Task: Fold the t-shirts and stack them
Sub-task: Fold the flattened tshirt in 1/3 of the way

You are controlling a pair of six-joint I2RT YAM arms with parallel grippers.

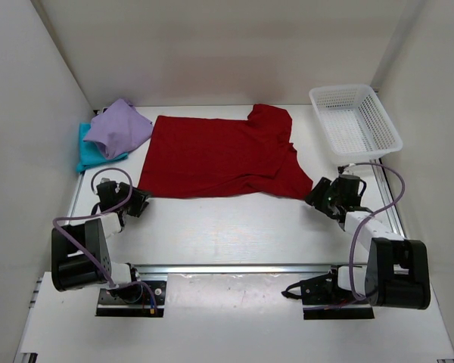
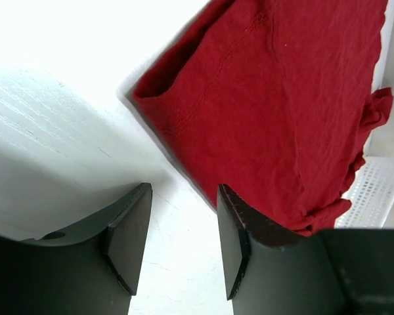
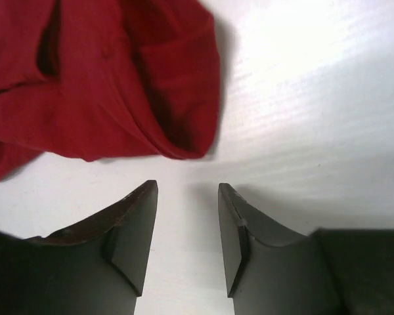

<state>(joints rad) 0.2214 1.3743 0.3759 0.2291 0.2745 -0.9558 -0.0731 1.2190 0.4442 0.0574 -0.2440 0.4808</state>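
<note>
Now dark red t-shirt [image 1: 219, 155] flat, corners just beyond left gripper [image 1: 141, 201] and right gripper [image 1: 316, 193]; both jaws apart, empty.

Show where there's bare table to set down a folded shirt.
Broad bare strip between red shirt and arm bases, flanked by left gripper and right gripper. Crowded: lavender shirt over teal shirt far left, basket far right.
</note>
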